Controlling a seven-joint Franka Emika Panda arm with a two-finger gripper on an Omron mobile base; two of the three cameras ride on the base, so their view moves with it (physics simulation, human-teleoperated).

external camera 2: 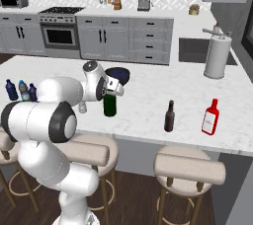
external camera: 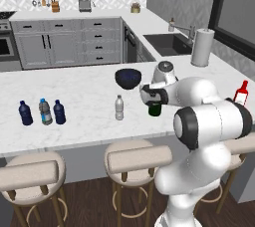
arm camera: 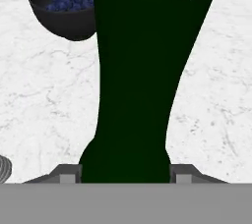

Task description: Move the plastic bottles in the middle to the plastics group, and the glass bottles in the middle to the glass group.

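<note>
Hand view: end effector (arm camera: 126,176) clenched around the green glass bottle (arm camera: 135,70).
Bottle upright at frame centre between both fingertips, long axis vertical; the glass group (external camera 2: 210,116) stands on the bench (external camera 2: 148,105) at right base view's right.
</note>
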